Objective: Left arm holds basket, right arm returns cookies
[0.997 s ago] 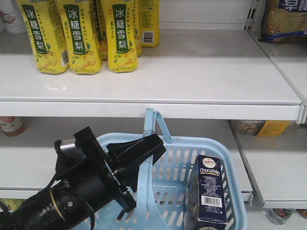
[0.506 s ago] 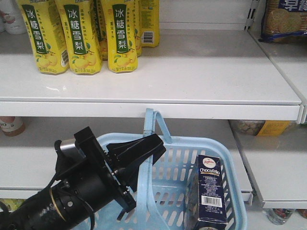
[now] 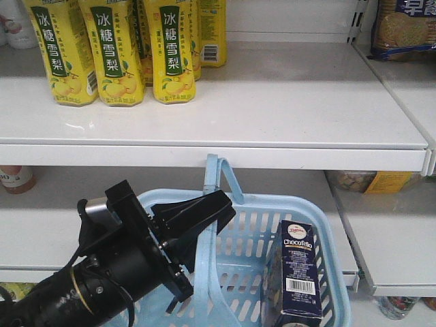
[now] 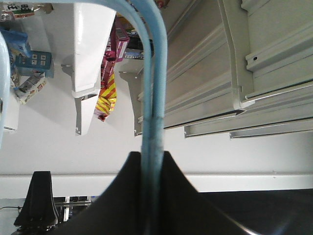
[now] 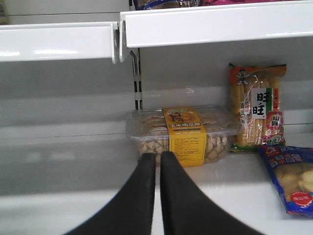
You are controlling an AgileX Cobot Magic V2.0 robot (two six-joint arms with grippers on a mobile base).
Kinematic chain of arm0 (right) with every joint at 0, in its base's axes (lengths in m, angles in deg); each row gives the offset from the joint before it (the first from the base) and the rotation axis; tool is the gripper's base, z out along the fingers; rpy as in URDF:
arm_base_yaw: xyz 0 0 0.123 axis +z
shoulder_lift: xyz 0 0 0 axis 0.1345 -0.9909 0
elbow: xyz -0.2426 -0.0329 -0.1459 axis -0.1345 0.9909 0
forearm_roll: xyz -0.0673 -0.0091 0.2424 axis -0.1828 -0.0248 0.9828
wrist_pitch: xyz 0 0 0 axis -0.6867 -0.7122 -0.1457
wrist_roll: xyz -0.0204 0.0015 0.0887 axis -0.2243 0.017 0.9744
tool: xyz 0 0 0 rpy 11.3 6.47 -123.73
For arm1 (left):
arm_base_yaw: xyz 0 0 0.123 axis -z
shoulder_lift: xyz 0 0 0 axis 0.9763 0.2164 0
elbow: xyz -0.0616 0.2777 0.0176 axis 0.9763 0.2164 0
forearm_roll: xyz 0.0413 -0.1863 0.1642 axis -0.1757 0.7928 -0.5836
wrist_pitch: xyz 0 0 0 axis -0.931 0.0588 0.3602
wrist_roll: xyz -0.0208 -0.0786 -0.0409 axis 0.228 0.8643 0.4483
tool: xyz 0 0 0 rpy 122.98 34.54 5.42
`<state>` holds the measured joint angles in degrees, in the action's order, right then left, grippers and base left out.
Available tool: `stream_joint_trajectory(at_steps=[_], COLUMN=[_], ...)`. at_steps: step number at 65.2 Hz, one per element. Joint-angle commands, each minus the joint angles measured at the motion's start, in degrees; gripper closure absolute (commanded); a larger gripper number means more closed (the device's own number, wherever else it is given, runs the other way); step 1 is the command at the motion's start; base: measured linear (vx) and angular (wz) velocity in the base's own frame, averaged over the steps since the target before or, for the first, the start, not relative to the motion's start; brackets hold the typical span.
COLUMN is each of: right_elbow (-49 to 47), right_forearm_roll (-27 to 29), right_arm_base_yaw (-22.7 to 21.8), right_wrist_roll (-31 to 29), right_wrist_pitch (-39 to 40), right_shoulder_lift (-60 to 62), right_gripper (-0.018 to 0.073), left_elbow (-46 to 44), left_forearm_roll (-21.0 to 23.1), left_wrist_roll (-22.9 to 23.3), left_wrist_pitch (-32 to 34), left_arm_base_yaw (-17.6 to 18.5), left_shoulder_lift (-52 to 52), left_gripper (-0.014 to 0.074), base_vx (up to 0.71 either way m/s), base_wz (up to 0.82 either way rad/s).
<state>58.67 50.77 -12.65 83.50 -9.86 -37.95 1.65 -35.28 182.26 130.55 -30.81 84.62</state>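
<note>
Cookies point(image 3: 297, 272) stand upright inside the basket point(image 3: 248, 228), by its right wall; hold steady with the left tool point(image 4: 149, 166), clenched on its handle point(image 4: 155, 73), and bring your right tool point(image 5: 157, 161), pinched shut and empty, opened over them.

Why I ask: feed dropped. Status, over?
Left tool shut on handle of light blue plastic basket. Right tool shut, empty. Dark navy cardboard cookie box standing in basket.

Cropped by the lower edge, right of the left gripper point(image 4: 151, 156): base of the cookies point(image 3: 298, 272) and floor of the basket point(image 3: 286, 199). Masked behind that gripper: basket's left wall. Unreadable: small print above the barcode point(image 3: 300, 286). Clipped right of the right gripper point(image 5: 158, 155): blue bag point(image 5: 288, 183).
</note>
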Motion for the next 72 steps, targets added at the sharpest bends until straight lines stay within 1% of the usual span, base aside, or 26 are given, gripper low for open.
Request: stream_joint_trajectory(at_steps=[1,58,64,72], right_elbow=[1.05,1.05,1.05,1.05], right_forearm_roll=[-0.21,-0.16,-0.03,0.31], right_arm_base_yaw=[-0.25,-0.25,-0.25,-0.25], right_wrist_roll=[-0.19,-0.19,-0.19,-0.19], right_wrist_pitch=[4.13,4.54,6.45,11.07], right_shoulder_lift=[0.71,0.71,0.71,0.71], right_gripper=[0.0565,0.0565,0.0565,0.0565], left_elbow=[-1.55,-1.55,-1.55,-1.55], left_forearm_roll=[4.05,4.05,4.05,4.05], left_wrist_roll=[-0.28,-0.28,-0.28,-0.28], left_wrist_pitch=[15.53,15.53,15.53,15.53], left_arm_base_yaw=[-0.38,-0.38,-0.38,-0.38], left_shoulder_lift=[-1.77,-1.77,-1.77,-1.77], left_gripper=[0.0596,0.0596,0.0596,0.0596], base_vx=[0.0,0.0,0.0,0.0], base_wz=[0.0,0.0,0.0,0.0])
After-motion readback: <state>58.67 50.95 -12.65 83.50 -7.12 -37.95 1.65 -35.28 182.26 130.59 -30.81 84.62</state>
